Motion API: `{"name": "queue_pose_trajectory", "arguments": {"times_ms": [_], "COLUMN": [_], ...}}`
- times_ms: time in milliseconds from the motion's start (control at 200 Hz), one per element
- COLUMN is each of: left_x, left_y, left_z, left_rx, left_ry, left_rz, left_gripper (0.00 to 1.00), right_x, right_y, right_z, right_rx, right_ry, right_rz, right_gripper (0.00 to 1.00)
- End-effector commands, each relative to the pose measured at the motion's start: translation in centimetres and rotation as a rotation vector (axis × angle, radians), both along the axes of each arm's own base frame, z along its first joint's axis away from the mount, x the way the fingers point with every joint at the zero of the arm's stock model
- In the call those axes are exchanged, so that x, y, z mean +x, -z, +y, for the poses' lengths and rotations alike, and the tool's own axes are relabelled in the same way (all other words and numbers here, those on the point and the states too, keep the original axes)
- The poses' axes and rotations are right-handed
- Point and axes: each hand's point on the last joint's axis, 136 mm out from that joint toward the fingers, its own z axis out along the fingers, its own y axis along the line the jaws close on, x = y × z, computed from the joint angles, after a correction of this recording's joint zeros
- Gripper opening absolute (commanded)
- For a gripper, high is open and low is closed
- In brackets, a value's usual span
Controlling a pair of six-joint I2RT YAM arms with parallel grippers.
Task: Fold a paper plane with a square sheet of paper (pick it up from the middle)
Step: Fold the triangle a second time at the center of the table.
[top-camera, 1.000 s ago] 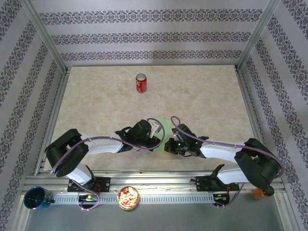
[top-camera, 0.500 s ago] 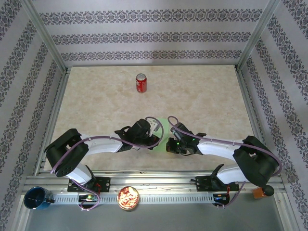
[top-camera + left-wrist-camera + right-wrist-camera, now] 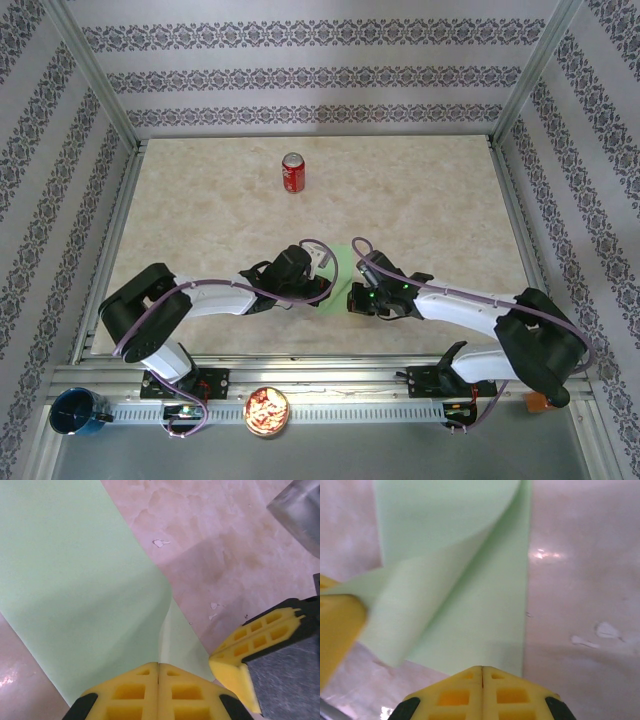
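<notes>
Between left tool (image 3: 158, 667) and right tool (image 3: 482, 671), pinched square sheet of paper (image 3: 75, 580)

My top external cam is fixed high, above and behind the arm bases, looking down and forward over the whole table (image 3: 430, 200) from well back. Each wrist cam rides just behind its own fingers, left gripper (image 3: 158, 667) and right gripper (image 3: 481, 670), tilted down and very near the square sheet of paper (image 3: 75, 580) from opposite sides. All three overlap on that sheet, near the middle of the table's near edge; each wrist view also catches the other gripper's fingertip.
</notes>
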Motion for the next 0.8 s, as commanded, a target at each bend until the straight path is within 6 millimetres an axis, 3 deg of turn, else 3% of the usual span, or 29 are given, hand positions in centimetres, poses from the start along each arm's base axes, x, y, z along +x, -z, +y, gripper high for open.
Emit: {"name": "queue_pose_trajectory", "arguments": {"times_ms": [0,230,475,794], "left_x": [0.7,0.6,1.3,2.4], "left_y": [-0.2,0.0,0.1,0.9], "left_z": [0.0,-0.1,0.4,0.9], "left_rx": [-0.031,-0.030,-0.020,-0.020], "left_ry": [-0.022,-0.013,-0.028,-0.048], "left_rz": [-0.010,-0.008,-0.014,-0.001], "left_gripper": [0.00,0.00,0.00,0.00], "right_x": [0.2,0.5,-0.5,-0.4], "right_y": [-1.0,0.4,3.4,3.2], "right_z": [1.5,1.5,-0.9,-1.2], "right_rx": [0.074,0.036,-0.088,-0.090], "right_ry": [0.000,0.003,0.005,0.002], "right_rz": [-0.012,0.012,0.080,0.078], "right_gripper": [0.00,0.00,0.00,0.00]}}
